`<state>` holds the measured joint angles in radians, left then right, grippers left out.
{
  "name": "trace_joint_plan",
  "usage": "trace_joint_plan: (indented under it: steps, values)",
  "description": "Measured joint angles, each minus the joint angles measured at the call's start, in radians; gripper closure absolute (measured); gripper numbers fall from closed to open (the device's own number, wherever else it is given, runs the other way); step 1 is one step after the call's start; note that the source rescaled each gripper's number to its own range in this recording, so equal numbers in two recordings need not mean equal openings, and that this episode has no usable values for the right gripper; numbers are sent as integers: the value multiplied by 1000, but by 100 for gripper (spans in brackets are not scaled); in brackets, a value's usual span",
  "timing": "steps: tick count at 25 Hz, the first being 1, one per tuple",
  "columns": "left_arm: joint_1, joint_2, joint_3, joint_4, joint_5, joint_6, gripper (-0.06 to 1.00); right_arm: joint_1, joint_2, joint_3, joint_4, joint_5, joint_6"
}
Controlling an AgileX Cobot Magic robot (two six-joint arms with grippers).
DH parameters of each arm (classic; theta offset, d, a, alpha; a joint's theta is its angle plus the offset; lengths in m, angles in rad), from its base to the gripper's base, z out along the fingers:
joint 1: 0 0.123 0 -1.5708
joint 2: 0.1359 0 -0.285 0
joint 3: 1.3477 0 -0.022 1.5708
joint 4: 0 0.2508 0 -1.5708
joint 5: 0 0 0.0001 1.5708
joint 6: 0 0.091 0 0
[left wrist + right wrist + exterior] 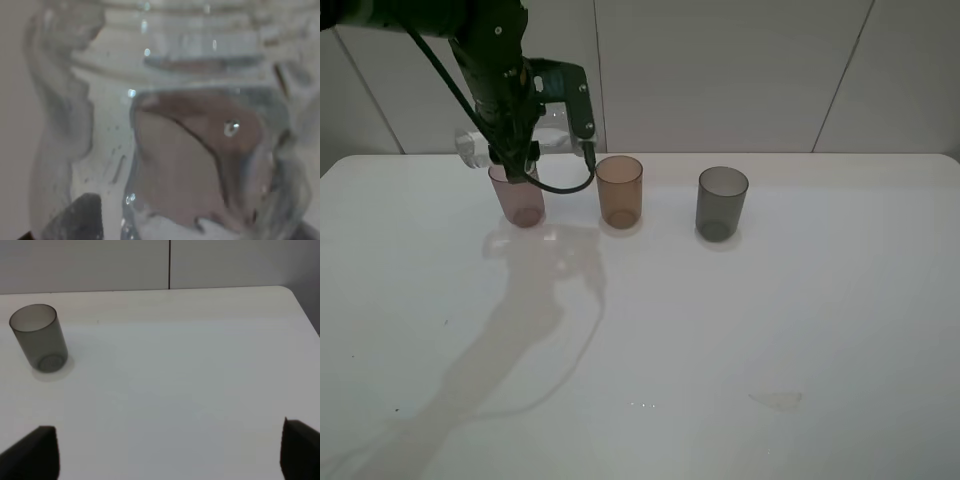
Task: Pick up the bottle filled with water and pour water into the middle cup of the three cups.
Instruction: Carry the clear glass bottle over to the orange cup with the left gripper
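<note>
Three cups stand in a row on the white table (720,320): pinkish-mauve (520,205), amber-brown middle cup (619,192) and smoky-grey (721,203). My left gripper (515,150) is shut on the clear bottle (472,148), held lying roughly sideways just above and behind the pinkish cup, left of the middle cup. In the left wrist view the bottle (100,125) fills the picture, and the pinkish cup (190,160) shows through it. My right gripper (167,455) is open and empty over bare table, right of the grey cup (39,338). It is out of the exterior high view.
A black cable (565,185) loops from the left arm down between the pinkish and amber cups. A small wet mark (775,400) lies on the table near the front right. A pale tiled wall (740,70) stands behind the table.
</note>
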<state>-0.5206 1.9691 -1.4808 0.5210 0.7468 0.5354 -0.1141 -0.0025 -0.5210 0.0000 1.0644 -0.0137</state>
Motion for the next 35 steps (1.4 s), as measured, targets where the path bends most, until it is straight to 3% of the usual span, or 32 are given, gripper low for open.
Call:
trace_joint_plan:
  steps: [10, 19, 35]
  values:
    - [-4, 81, -64, 59, -6, 7, 94, 0, 0, 0, 0, 0, 0]
    - [-39, 96, -76, 204, -7, 11, 94, 0, 0, 0, 0, 0, 0]
    - [-44, 115, -78, 300, -72, 53, 94, 0, 0, 0, 0, 0, 0]
